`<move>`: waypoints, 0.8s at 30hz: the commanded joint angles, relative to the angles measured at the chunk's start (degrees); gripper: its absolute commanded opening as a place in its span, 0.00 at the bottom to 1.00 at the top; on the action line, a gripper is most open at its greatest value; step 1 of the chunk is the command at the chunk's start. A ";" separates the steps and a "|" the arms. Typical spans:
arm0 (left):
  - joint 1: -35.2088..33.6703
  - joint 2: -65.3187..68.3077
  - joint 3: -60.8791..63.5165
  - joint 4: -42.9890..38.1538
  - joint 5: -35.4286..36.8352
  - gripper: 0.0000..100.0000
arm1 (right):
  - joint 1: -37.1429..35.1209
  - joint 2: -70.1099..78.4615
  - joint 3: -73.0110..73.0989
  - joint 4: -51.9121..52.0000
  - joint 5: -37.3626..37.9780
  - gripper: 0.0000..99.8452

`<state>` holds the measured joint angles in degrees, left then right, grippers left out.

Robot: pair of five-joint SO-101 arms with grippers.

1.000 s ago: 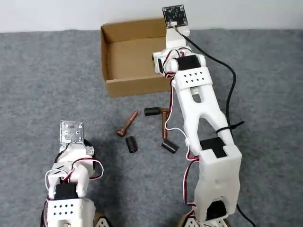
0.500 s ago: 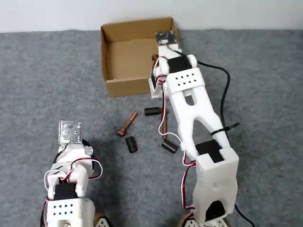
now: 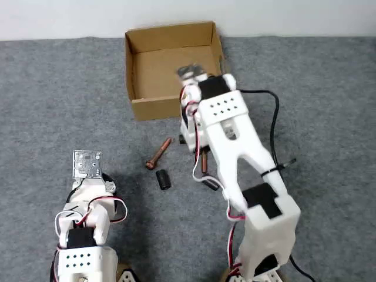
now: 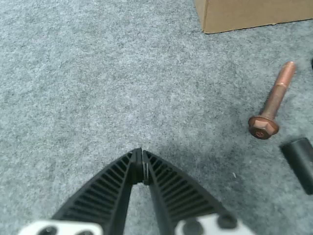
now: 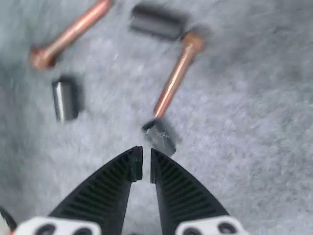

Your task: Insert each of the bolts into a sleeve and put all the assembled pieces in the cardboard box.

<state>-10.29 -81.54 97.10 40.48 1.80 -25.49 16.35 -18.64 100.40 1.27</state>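
Bolts, two of them, lie loose on the grey counter (image 3: 70, 88) in front of the cardboard box (image 3: 154, 109), and we see neither one inside a sleeve. The box stands open-topped at the far side of the counter, and the right arm (image 3: 235, 135) stretches toward its front wall and covers one near corner. The angled bolt (image 3: 158, 154) rests in the open, its hexagonal head toward the arms and its shank pointing at the box. Near its head, but apart from it, lies the lone sleeve (image 3: 163, 179). The second bolt (image 5: 173, 81) is partly hidden under the right arm in the high view. From the right wrist we see its head just beside the far sleeve (image 5: 159, 20) and its other end next to the near sleeve (image 5: 159, 136), though we cannot tell whether they touch. The right hand (image 5: 145, 159) hangs above the counter close to that near sleeve, its fingers a thin slit apart with nothing between them. The left hand (image 4: 142, 164) sits low over bare counter, well apart from the box. Its fingers are pressed together at the tips and hold nothing, and the angled bolt and the lone sleeve lie off to one side of it. The left arm (image 3: 88, 235) is folded back at the near edge of the counter.
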 commanded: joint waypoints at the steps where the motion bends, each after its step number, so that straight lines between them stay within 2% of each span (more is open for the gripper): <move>1: -0.35 -0.44 -0.31 -1.41 -0.62 0.00 | -0.48 -7.08 8.88 2.33 1.23 0.01; 6: -0.35 -0.44 -0.31 -1.41 -0.62 0.00 | -0.48 -9.10 19.34 -2.33 1.49 0.02; 9: -0.35 -0.44 -0.31 -1.41 -0.62 0.00 | -0.66 -8.57 22.07 -7.34 2.02 0.11; 12: -0.35 -0.44 -0.31 -1.41 -0.62 0.00 | -1.01 -7.69 25.05 -12.79 6.86 0.19; 16: -0.44 -0.44 -0.31 -1.41 -0.53 0.00 | -1.19 -4.70 26.81 -18.15 9.67 0.19; 24: -0.44 -0.44 -0.31 -1.41 -0.44 0.00 | -2.33 3.74 26.64 -24.13 9.76 0.19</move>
<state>-10.29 -81.54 97.10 40.48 1.80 -27.52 18.90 8.35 78.59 10.51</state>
